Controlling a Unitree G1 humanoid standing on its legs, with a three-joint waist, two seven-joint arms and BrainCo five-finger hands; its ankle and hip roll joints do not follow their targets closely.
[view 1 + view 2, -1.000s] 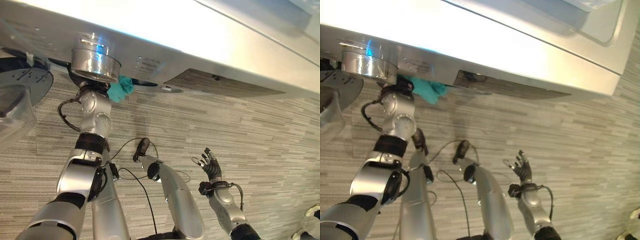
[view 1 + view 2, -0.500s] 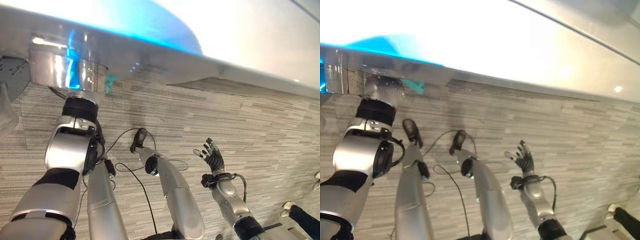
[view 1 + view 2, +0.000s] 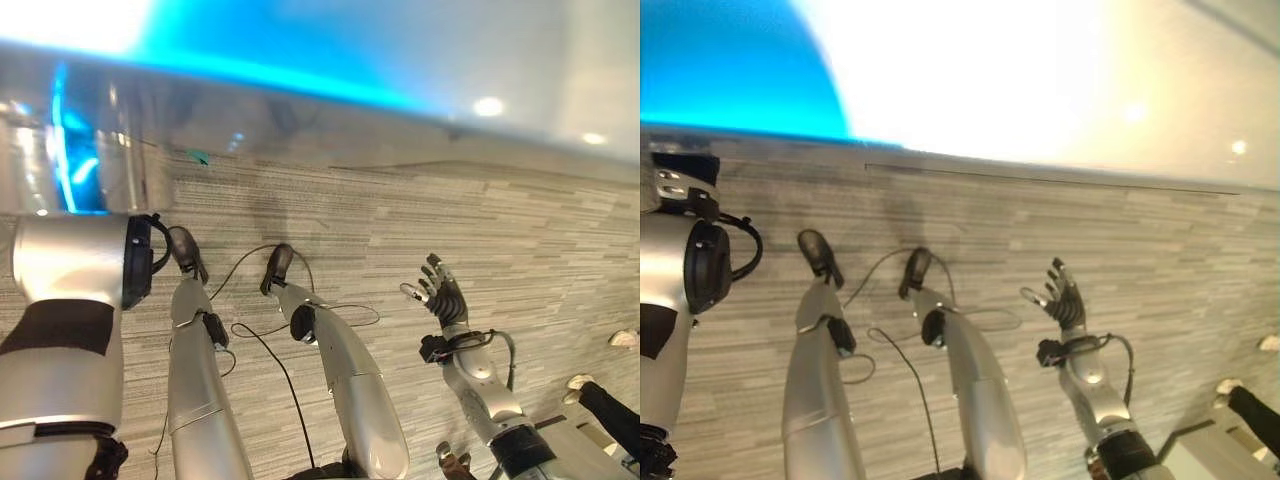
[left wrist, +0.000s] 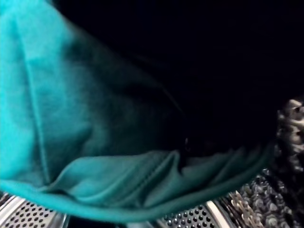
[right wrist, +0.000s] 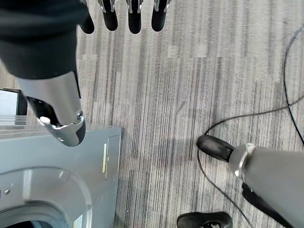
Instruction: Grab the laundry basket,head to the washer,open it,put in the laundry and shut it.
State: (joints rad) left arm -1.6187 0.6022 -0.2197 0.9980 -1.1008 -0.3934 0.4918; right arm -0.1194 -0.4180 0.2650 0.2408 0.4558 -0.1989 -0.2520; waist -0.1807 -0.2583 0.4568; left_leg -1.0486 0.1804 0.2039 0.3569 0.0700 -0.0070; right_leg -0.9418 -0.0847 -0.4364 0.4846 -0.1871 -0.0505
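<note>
Right hand spread open over bare floor; left hand's state unclear behind teal cloth inside the drum.

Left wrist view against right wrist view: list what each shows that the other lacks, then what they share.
The left wrist view alone shows teal cloth hanging over the washer's perforated metal drum, with darkness behind. The right wrist view alone shows the open right hand, the striped floor and the washer's grey front with its round door. Both show part of the washer.
</note>
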